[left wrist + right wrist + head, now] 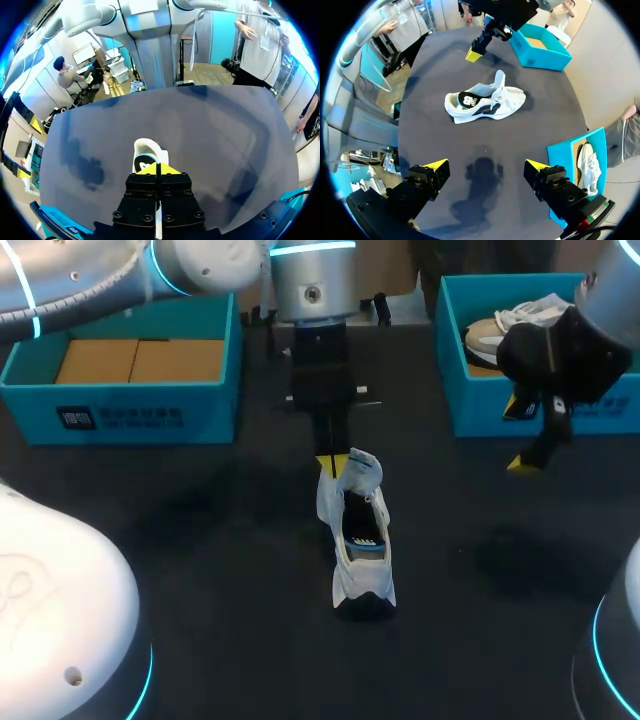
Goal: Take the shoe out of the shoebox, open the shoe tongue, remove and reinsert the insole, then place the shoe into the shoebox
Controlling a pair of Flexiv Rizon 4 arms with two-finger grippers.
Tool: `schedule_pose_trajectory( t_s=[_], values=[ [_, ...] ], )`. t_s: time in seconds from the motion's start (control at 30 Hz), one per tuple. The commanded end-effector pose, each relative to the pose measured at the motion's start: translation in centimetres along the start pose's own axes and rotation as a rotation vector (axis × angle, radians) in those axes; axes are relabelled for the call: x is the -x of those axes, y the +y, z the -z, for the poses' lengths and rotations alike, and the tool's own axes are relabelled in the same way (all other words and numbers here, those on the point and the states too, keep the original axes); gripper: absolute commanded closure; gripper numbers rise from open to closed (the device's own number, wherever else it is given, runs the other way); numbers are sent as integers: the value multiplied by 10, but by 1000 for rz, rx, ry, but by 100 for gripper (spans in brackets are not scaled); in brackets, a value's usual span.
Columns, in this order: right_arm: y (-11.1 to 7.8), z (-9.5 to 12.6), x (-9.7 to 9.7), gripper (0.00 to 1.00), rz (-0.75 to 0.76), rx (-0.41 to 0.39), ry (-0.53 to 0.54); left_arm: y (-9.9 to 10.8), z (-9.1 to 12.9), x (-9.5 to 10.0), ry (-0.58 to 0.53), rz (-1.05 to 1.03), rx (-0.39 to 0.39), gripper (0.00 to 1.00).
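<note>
Jaws shut, empty, on left gripper (332, 465), near the shoe (358, 540); right gripper (487, 166) wide open, shoe well ahead.

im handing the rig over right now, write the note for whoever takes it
Left gripper: shut, holding nothing, over one end of the shoe.
Right gripper: open, empty, off to the side above the table.
The shoe lies on the table between the left shoebox and the right shoebox, which holds a second shoe.
Done: shoe out, tongue open.
Left: insole out and in (its state not visible), shoe back in the box.
</note>
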State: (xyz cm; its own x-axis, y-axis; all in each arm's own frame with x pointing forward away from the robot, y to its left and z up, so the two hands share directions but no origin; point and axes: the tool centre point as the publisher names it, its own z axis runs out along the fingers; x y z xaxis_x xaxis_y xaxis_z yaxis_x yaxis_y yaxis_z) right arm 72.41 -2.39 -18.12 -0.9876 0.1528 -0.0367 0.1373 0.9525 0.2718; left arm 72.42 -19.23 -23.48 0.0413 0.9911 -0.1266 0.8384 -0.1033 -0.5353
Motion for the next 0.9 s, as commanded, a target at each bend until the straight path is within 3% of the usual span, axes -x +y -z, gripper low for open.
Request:
schedule_pose_trajectory(
  t_s=[0.03,0.33,0.53,0.9],
  values=[
    [1,-1,1,0,0,-2,1,4,-8,-2,32,-3,2,100],
    [1,-1,1,0,0,-2,1,5,-34,2,81,-34,65,100],
    [1,-1,1,0,0,-2,1,7,-61,7,95,-38,172,100],
    [1,-1,1,0,0,-2,1,27,-83,15,125,-49,250,100]
  ],
)
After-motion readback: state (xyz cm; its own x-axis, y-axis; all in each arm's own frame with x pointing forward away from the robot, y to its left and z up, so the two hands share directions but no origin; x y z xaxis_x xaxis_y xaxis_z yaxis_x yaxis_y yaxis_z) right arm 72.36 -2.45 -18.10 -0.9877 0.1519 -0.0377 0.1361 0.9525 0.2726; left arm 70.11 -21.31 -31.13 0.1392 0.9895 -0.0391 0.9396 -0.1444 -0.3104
